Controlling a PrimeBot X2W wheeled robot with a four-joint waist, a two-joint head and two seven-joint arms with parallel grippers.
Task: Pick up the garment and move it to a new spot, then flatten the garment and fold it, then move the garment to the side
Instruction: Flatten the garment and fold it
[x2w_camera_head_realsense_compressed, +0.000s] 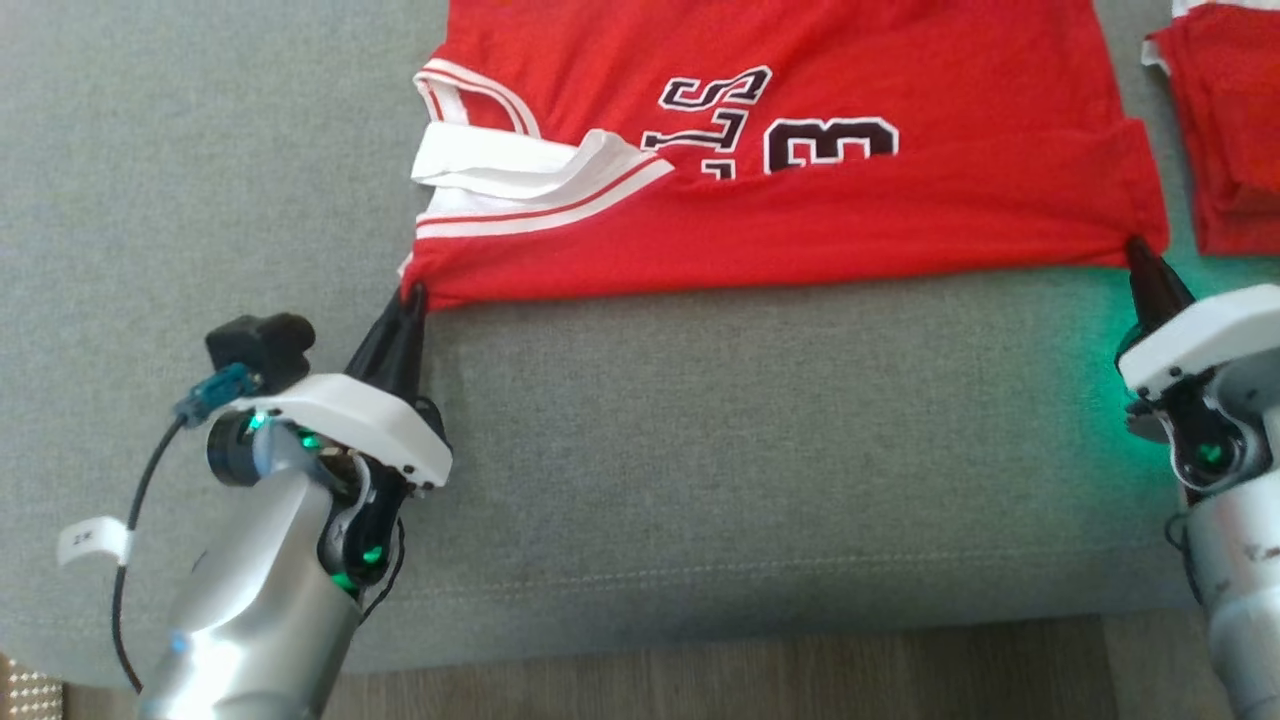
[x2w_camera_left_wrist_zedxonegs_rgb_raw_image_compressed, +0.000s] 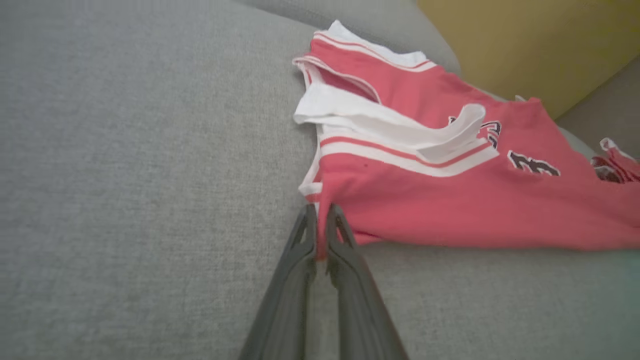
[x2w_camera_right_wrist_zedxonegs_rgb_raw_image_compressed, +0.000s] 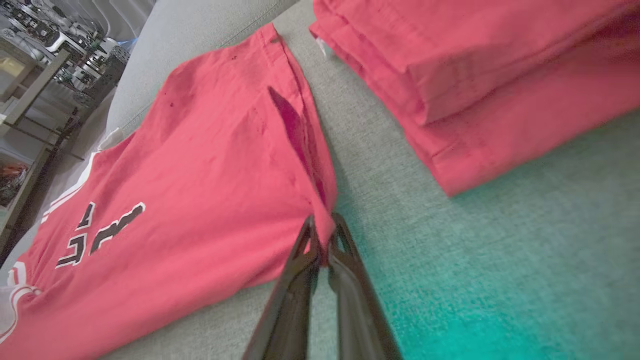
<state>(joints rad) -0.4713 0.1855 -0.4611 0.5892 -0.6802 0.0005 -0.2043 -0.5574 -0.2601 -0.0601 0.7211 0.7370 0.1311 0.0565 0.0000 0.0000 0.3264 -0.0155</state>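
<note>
1. I am reading the red basketball jersey (x2w_camera_head_realsense_compressed: 800, 230) as lying spread on the grey sofa cushion (x2w_camera_head_realsense_compressed: 700, 450), toward the cushion's far side. The cushion's near strip is lying bare.
2. The left gripper (x2w_camera_head_realsense_compressed: 410, 295) is pinching the jersey's near corner at the armhole end, with its fingers closed tight on red cloth at the cushion's left part.
3. The right gripper (x2w_camera_head_realsense_compressed: 1135, 245) is pinching the near corner at the hem end in the same way, closed on fabric toward the cushion's right part.
4. A folded stack of red garments (x2w_camera_head_realsense_compressed: 1230, 130) is sitting at the cushion's far right, just beside the jersey's hem but not touching it.
5. Progress, as I am judging it: the jersey is looking flattened, and its near edge is appearing doubled over, cutting across the lettering. I am therefore placing us in the folding stage. The remaining folds and the move to the side are looking undone.
6. Writing: black characters outlined in white are showing sideways in the head view. I am making out an "S", an "L" and a "3". The other characters are hiding wholly or partly under the fold.
7. A small white tag (x2w_camera_head_realsense_compressed: 90, 540) is hanging on the left arm's cable, and its print is proving too small to read.
</note>
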